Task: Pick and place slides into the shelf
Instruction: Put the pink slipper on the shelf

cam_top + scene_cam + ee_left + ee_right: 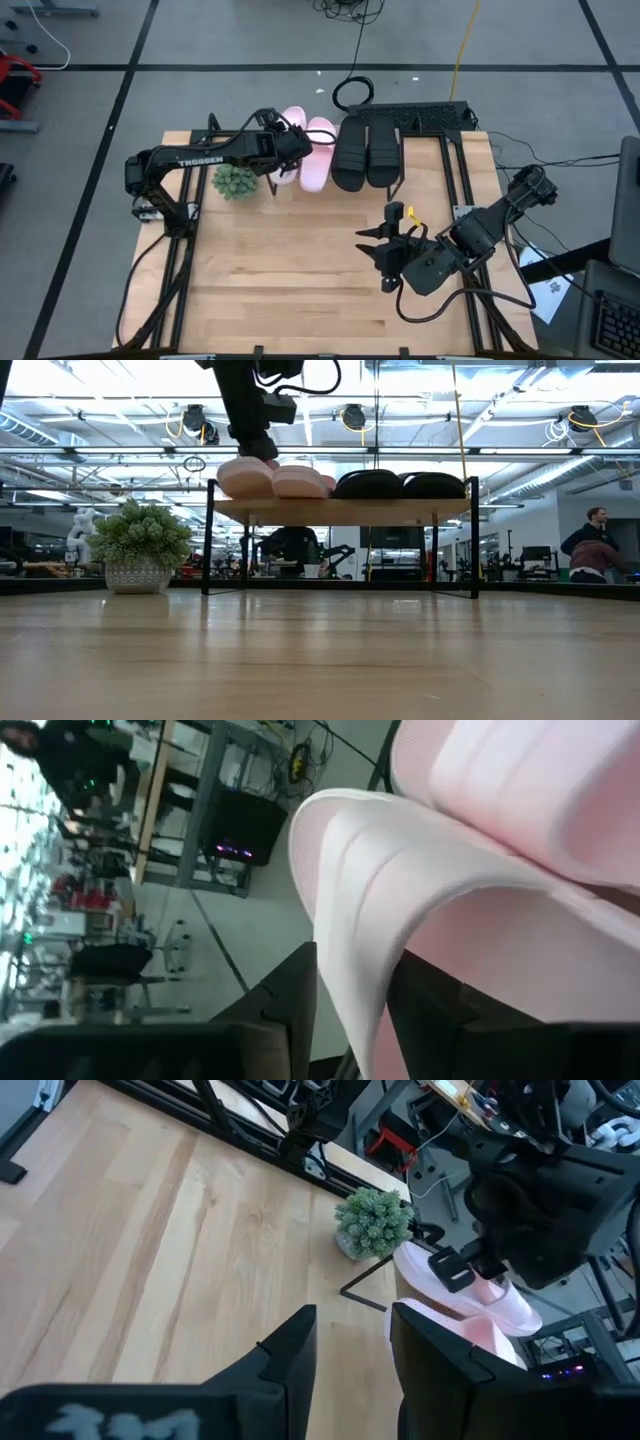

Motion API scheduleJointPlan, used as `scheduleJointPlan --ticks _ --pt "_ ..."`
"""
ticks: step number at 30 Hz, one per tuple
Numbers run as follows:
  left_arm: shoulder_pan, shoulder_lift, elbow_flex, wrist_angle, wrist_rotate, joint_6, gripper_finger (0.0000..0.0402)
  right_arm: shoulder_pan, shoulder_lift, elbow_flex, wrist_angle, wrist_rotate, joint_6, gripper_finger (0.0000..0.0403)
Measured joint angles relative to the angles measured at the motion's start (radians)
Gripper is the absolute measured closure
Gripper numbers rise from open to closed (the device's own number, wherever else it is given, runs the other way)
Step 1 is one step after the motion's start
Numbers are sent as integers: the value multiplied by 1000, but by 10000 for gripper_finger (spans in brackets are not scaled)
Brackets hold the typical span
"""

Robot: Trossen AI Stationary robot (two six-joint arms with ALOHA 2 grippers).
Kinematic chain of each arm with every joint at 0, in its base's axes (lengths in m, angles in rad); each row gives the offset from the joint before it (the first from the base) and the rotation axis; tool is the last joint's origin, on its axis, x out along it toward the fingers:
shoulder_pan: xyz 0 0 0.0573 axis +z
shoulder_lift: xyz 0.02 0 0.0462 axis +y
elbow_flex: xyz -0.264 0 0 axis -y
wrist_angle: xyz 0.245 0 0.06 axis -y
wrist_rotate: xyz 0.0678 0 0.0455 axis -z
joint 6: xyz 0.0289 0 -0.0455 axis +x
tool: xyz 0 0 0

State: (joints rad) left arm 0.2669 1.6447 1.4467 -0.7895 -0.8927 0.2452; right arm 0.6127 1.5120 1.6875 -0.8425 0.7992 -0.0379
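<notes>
Four slides on shelf [340,510], two pink [318,150], two black [366,150]; left gripper [291,150] part-open astride outer pink strap [400,910].

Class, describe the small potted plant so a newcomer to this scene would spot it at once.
Start at the low shelf carrying the pink and black slides at the table's far edge. Just beyond the end with the pink slides, under the left arm, stands the potted plant. It is the only green, bushy thing there, in a pale patterned pot on the tabletop.
</notes>
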Motion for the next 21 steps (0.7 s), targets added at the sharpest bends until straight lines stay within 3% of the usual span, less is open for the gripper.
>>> scheduleJointPlan --ticks 21 --pt "5 0 0 -31 100 -46 283 11 2 0 0 -19 -8 284"
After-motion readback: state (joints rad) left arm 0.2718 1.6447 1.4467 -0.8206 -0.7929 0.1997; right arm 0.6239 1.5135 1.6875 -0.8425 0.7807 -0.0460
